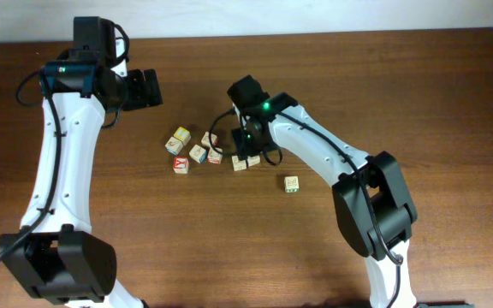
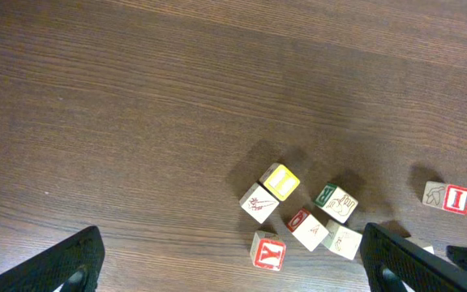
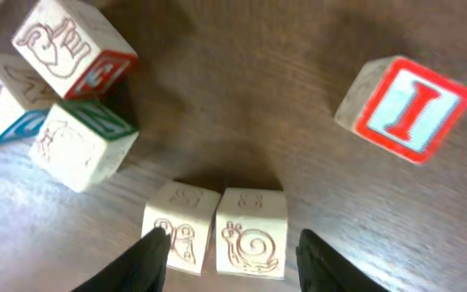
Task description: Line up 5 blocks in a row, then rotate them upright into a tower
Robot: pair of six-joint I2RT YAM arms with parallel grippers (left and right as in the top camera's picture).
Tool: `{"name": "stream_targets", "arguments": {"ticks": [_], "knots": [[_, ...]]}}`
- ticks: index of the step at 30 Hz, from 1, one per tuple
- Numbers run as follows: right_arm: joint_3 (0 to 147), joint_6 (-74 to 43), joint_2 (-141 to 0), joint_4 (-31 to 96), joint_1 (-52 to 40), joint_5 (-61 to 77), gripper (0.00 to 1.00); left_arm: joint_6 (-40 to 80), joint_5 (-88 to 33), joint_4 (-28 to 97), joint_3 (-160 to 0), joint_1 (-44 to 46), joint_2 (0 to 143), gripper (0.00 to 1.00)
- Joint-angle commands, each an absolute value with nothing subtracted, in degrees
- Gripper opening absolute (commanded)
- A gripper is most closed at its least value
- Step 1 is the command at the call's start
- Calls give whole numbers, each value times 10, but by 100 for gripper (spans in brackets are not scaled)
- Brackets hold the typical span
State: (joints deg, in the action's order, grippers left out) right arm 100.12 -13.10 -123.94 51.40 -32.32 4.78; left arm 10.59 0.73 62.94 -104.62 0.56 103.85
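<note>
Blocks (image 1: pixel 198 153): small pale wooden cubes with line drawings and green, red or yellow faces. Overhead we see them bunched at centre frame, slightly left.

Pair under right gripper (image 3: pixel 232 236), at bottom centre of the right wrist view:
- snail block (image 3: pixel 252 235) and figure block (image 3: pixel 181 235) sit side by side, faces touching
- both are pale, with brown line art on the near face

Right gripper jaws are part-way apart and straddle that pair. The frame-left finger (image 3: pixel 148 259) sits at the edge of the figure block. We see a thin strip of wood between the frame-right finger (image 3: pixel 323 264) and the snail block, so nothing is clamped.

Upper left of the same view has three more blocks close together: one red-sided, one green-topped, one with blue print.

Left wrist view, lower centre-right:
- yellow-topped block (image 2: pixel 280 180) sits at the top of the bunch
- red Y block (image 2: pixel 267 251) sits at the bottom
- three more lie just right of them

Lone block (image 1: pixel 292 184) sits apart, down and right of the cluster in the overhead.

Red I cube (image 3: pixel 404 105) is tilted in the upper right of the right wrist view, well apart from the pair.

Left gripper (image 1: pixel 151 87) is in the upper left of the overhead, off the cluster, with jaws spread wide and nothing between them.

Table (image 1: pixel 418 85) is dark brown wood with the grain running left-right. A pale wall strip (image 1: pixel 315 13) runs along the top edge of the overhead.
</note>
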Motion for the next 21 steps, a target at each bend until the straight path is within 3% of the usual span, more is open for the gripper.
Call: {"name": "stream_targets", "arguments": {"ticks": [1, 8, 21], "knots": [[1024, -125, -1240, 533, -339, 45, 47, 115, 13, 629, -1058, 5, 1043, 99], [1008, -183, -1265, 521, -347, -32, 47, 115, 13, 629, -1058, 5, 1043, 99], [972, -182, -1271, 509, -320, 6, 48, 115, 13, 629, -1058, 5, 1043, 99]]}}
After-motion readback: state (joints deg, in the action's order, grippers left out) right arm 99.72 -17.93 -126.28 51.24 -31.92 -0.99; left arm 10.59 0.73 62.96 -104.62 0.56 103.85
